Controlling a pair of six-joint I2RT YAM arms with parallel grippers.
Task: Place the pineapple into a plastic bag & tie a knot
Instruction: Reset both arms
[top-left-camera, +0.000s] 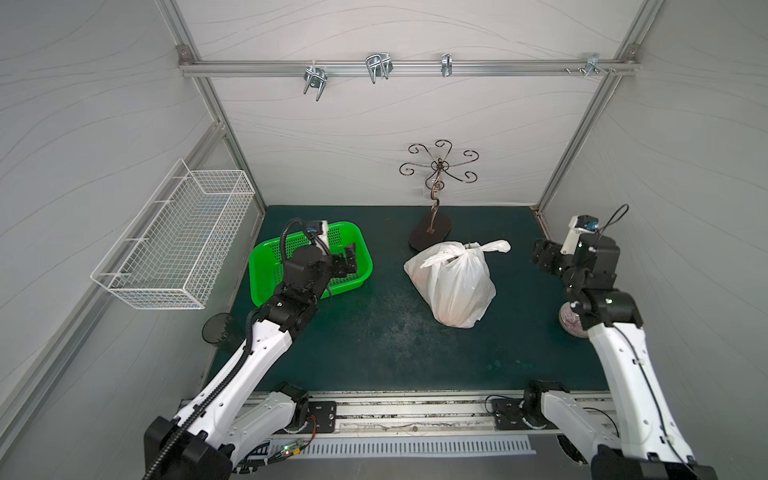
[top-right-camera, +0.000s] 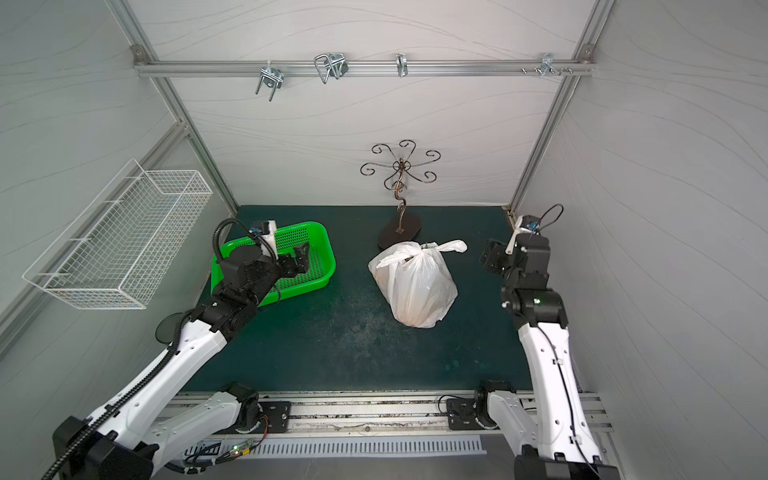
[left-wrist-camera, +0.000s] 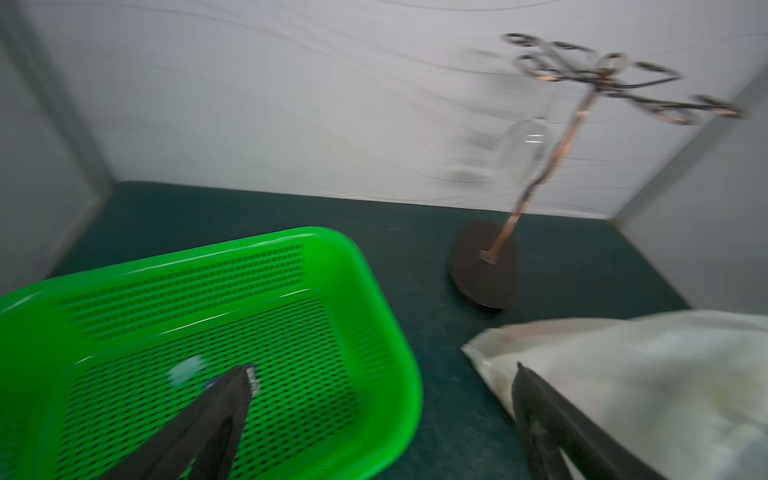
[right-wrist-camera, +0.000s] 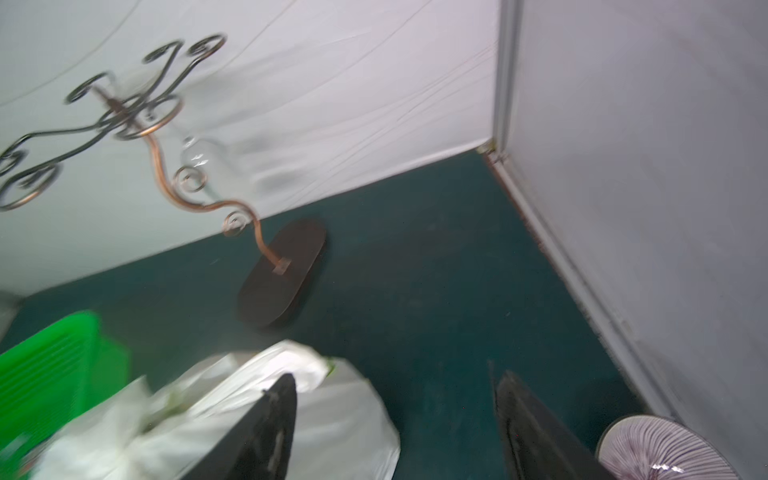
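Observation:
The white plastic bag (top-left-camera: 451, 286) (top-right-camera: 415, 286) sits bulging on the green mat, in both top views. Its handles are bunched into a knot (top-left-camera: 462, 248) (top-right-camera: 424, 248) on top, with floppy ends sticking out sideways. The pineapple is hidden inside; only a faint orange-brown tint shows through the plastic. My left gripper (top-left-camera: 351, 261) (left-wrist-camera: 382, 372) hovers open over the green basket, left of the bag and apart from it. My right gripper (top-left-camera: 540, 257) (right-wrist-camera: 397, 378) is open to the right of the bag, holding nothing. The bag (right-wrist-camera: 345, 419) lies beside one finger in the right wrist view.
The green perforated basket (top-left-camera: 266, 266) (left-wrist-camera: 386, 316) stands back left. A scrolled metal stand (top-left-camera: 430, 232) (right-wrist-camera: 282, 282) rises just behind the bag. A striped bowl (top-left-camera: 570, 326) (right-wrist-camera: 665, 451) sits under the right arm. A white wire basket (top-left-camera: 174, 245) hangs on the left wall.

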